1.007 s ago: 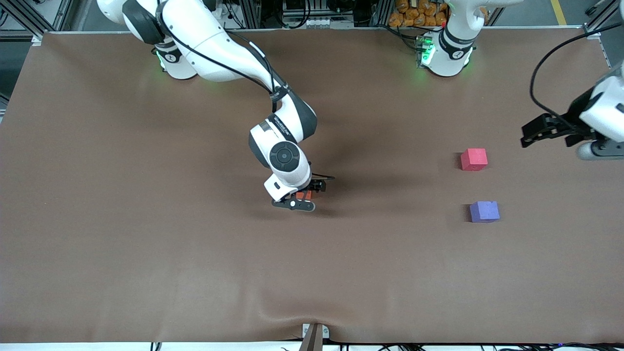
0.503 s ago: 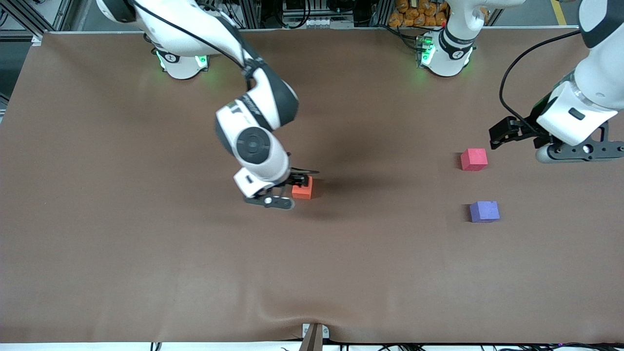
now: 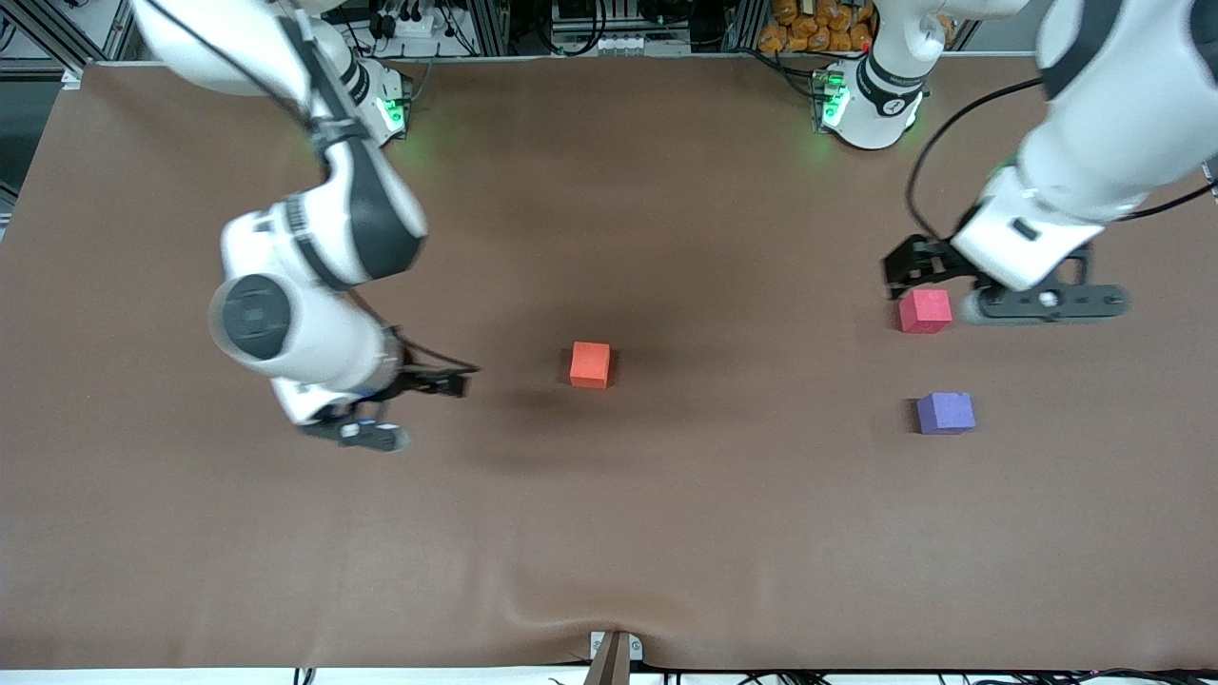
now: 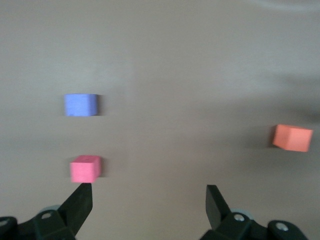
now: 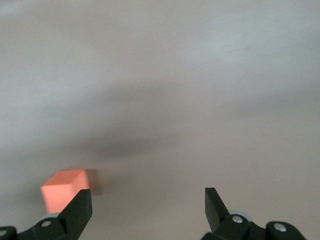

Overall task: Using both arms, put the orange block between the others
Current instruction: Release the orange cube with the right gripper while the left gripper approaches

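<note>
Small matte bright orange foam-like cube [image 3: 590, 364]: free on brown table [image 3: 666, 533]; judged light, soft, grippy. Best pinched across flat sides. Left gripper [image 3: 990, 285] wide, empty, over pinkish-red cube [image 3: 925, 311]. Right gripper [image 3: 404, 409] wide, empty, toward right arm's end.

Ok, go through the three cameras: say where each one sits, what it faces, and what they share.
Front view: high across the table, facing the arm bases; shows both arms, the open right gripper up over bare table and the open left gripper above the pinkish-red cube.
Left wrist view: on the left wrist, looking past its own fingers at all three cubes.
Right wrist view: on the right wrist, showing its fingers and the orange block.
Shared: the orange block appears in all three; the purple-blue cube in front and left wrist views.
</note>
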You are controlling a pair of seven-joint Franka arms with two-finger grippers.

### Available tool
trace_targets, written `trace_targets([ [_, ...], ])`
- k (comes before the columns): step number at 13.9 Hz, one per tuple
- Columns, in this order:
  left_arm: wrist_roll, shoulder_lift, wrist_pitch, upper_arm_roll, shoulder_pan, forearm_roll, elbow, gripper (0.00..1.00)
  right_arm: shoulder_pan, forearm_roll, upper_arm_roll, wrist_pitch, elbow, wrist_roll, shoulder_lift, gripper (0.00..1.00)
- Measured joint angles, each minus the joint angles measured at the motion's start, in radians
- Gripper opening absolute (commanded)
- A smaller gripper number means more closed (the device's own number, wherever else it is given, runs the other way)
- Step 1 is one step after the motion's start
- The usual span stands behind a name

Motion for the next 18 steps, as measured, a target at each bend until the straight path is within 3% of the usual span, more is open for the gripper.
trace_targets([
  [9, -0.227, 0.161, 0.132, -0.001, -0.169, -0.054, 0.052, 1.0, -0.25, -0.066, -0.001, -0.05, -0.236, -0.318, -0.28, 1.0],
  [15, -0.314, 0.286, 0.231, 0.004, -0.261, -0.054, 0.088, 1.0, -0.38, -0.083, -0.001, -0.14, -0.232, -0.489, -0.412, 1.0],
  [18, -0.318, 0.339, 0.297, 0.006, -0.293, -0.054, 0.093, 1.0, -0.387, -0.122, 0.002, -0.241, -0.154, -0.496, -0.44, 1.0],
])
